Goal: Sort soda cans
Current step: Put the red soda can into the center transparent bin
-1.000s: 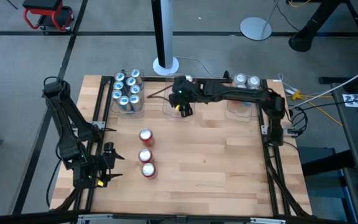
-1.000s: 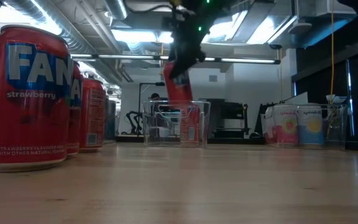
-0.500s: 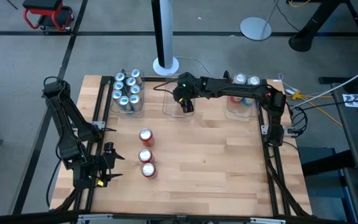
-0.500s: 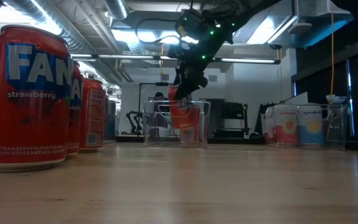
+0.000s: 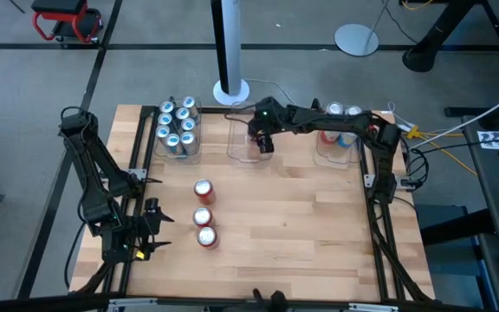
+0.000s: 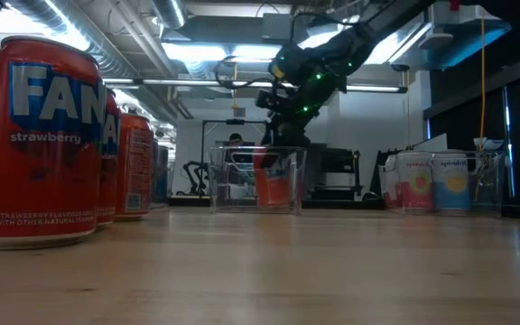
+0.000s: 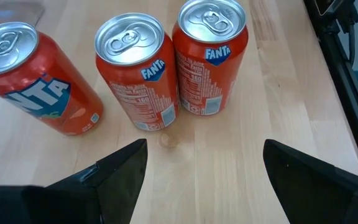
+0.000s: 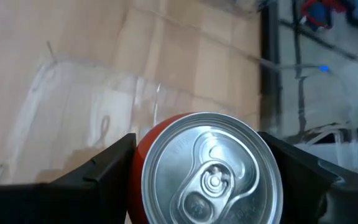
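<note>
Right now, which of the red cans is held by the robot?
The red can inside the middle clear bin, between the right gripper's fingers; the other three stand free on the table.

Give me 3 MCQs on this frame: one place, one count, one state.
1. Where is the right hand?
A. over the middle bin
B. beside the loose cans
C. off the table

2. How many red cans stand loose on the table?
A. one
B. three
C. five

3. What is the right hand doing?
A. empty
B. holding a red can
C. holding a blue can

Key: 1 A, the high view puts it there. 2 B, three stand in a row. 3 B, the can sits between its fingers.
</note>
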`<move>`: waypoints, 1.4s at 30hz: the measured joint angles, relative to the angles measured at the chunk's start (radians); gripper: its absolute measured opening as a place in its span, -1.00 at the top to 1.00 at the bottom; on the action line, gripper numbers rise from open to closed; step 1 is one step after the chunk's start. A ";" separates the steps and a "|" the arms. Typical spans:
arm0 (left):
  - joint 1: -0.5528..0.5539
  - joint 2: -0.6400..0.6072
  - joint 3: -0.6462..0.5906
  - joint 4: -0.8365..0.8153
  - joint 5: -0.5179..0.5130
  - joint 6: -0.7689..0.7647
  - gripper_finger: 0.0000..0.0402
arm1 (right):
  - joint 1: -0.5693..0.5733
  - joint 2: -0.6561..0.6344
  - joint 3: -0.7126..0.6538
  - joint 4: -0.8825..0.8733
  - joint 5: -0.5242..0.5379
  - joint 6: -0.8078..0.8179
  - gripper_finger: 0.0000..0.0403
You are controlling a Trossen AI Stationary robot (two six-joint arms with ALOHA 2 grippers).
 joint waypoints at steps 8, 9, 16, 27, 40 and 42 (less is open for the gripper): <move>0.000 0.000 -0.001 0.002 -0.008 -0.001 -0.53 | -0.006 -0.002 -0.034 0.046 0.037 -0.031 -0.59; 0.001 0.000 -0.001 0.002 -0.008 -0.002 -0.53 | -0.006 -0.002 -0.034 0.044 0.050 -0.036 -0.67; 0.002 0.000 -0.001 0.007 -0.008 -0.003 -0.53 | -0.007 -0.004 -0.037 0.028 0.125 -0.055 -0.87; 0.002 0.000 -0.001 0.008 -0.010 -0.007 -0.53 | 0.029 -0.054 0.073 -0.082 0.124 -0.086 -0.80; 0.002 0.000 -0.001 0.009 -0.010 -0.005 -0.53 | 0.064 -0.061 0.135 -0.190 0.168 -0.084 -0.81; 0.002 0.000 -0.001 0.008 -0.010 -0.004 -0.53 | 0.079 -0.061 0.135 -0.187 0.160 -0.093 -0.81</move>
